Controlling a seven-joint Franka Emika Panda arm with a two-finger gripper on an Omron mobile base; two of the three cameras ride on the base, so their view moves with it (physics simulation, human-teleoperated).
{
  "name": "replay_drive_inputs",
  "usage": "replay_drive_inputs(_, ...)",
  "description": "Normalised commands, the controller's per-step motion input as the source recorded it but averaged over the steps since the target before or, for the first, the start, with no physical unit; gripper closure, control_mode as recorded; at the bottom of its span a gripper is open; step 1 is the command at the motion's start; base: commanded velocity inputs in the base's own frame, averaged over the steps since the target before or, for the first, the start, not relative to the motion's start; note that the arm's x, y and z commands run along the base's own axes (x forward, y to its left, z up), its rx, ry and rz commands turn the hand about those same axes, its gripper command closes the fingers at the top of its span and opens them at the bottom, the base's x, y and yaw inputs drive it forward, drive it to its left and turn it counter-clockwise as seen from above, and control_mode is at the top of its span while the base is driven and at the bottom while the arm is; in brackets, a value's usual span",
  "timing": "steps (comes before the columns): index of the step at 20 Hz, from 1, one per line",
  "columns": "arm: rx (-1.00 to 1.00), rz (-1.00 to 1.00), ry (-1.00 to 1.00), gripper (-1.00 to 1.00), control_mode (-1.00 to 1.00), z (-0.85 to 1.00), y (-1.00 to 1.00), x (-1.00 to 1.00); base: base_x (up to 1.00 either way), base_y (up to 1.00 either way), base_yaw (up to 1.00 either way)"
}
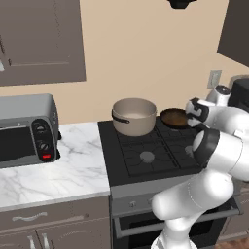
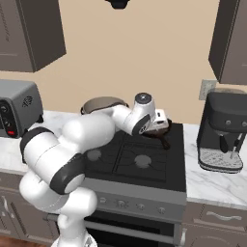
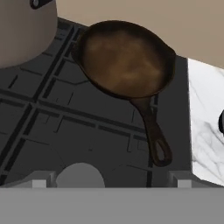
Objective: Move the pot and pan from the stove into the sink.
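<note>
Round rusty-brown pan [image 3: 124, 59] on ridged black stove [image 3: 65, 118]; gripper [image 3: 109, 179] seemingly spread, empty.

Beige wall [image 1: 146, 48], grey upper cabinets [image 1: 44, 39], white marble counter [image 1: 73, 170] with a toaster oven [image 1: 26, 129], coffee machine [image 2: 224, 132] at right

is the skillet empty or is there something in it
Empty. In the hand view the skillet sits flat on the stove grates beside the pot, and its rusty-brown inside is bare all the way across.
</note>
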Motion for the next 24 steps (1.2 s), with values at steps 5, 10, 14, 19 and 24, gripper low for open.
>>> replay_drive_inputs(5, 0.00, 0.00, 0.00, -1.00, -1.00, 0.00, 0.00, 0.00, 0.00, 0.00, 0.00)
replay_drive_inputs(10, 0.00, 0.00, 0.00, -1.00, -1.00, -0.02, -0.05, 0.02, 0.00, 0.00, 0.00)
replay_drive_inputs(14, 0.00, 0.00, 0.02, -1.00, -1.00, -0.06, -0.25, 0.10, 0.00, 0.00, 0.00)
replay_drive_inputs(19, 0.00, 0.00, 0.06, -1.00, -1.00, -0.09, -0.23, 0.12, 0.00, 0.00, 0.00)
replay_drive_inputs(24, 0.00, 0.00, 0.04, -1.00, -1.00, -0.09, -0.21, 0.10, 0.00, 0.00, 0.00)
